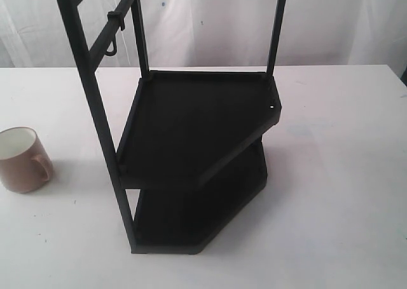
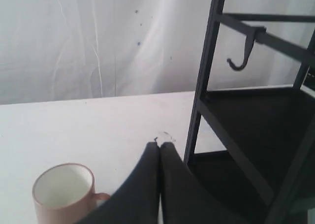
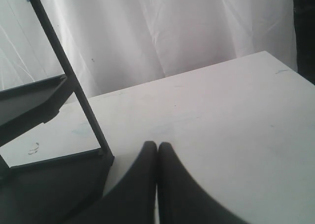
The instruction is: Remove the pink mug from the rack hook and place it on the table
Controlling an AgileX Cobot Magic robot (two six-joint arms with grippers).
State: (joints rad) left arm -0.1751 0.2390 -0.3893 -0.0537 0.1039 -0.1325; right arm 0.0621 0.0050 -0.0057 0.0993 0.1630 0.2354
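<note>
Exterior view, round glazed pink mug (image 1: 22, 159) on white table (image 1: 331, 194), left pincer (image 2: 159, 144) and right pincer (image 3: 157, 143) pressed together

Exterior camera overlooks the rack (image 1: 197, 124); wrist cameras flank it low.

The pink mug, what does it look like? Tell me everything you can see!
The pink mug is small, dusty pink outside and white inside, and looks like ceramic. It has one loop handle, turned toward the rack. It stands upright on the white table, mouth up, and looks empty. It is not on the hook and sits apart from the rack. Only the table touches it.
</note>
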